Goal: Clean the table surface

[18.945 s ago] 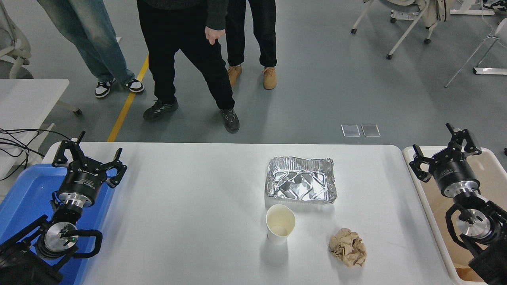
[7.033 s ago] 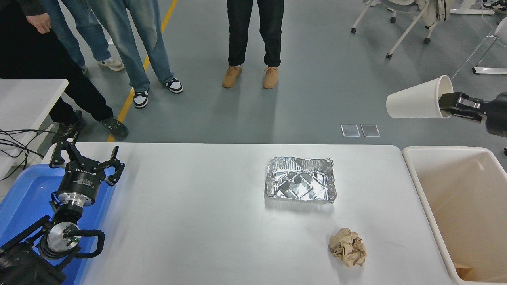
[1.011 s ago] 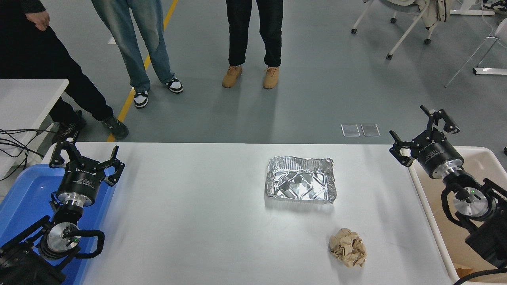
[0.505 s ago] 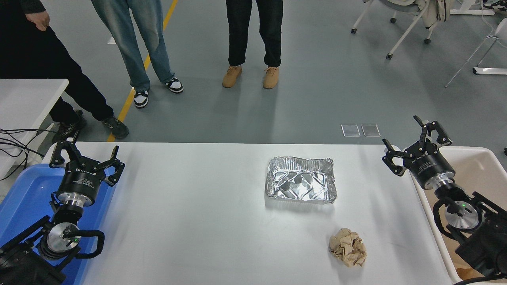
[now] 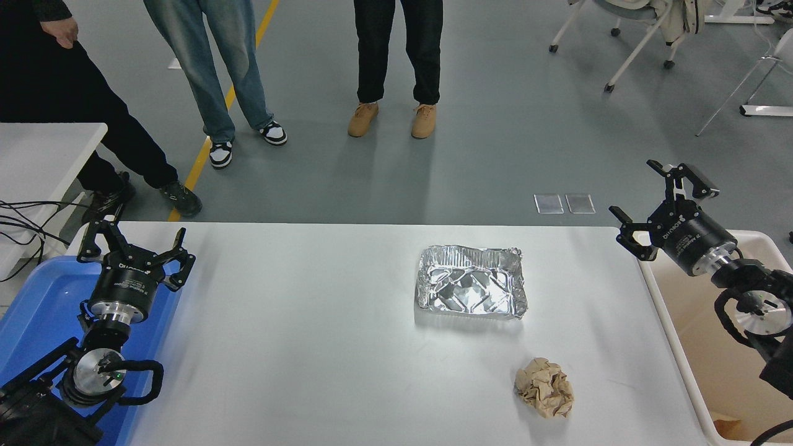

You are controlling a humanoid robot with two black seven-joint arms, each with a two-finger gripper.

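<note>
Table surface [image 5: 297, 334], the wide white top that fills the middle of the view, carries two pieces of rubbish: a crumpled foil tray [image 5: 471, 289] right of centre, and a ball of crumpled brown paper [image 5: 544, 387] nearer to the robot, close to the near edge. The right gripper [image 5: 661, 199] hangs at the table's right end, above the rim of the beige bin [image 5: 681, 365]; its fingers are spread wide and it holds nothing. The left gripper [image 5: 134, 246] is parked over the blue bin [image 5: 37, 303], also spread and empty. The step in hand seems to be the reach for the next piece. For the paper ball, the arm should come from above and close on its middle, because the loose folds can slip out of a shallow pinch. For the tray, the thin foil will probably bend, so a grip over one side wall is safer than a squeeze across the whole body. It is not clear from this high view how stiff the rim is. Either piece should be lifted clear of the table before it is carried over the bin's rim.
</note>
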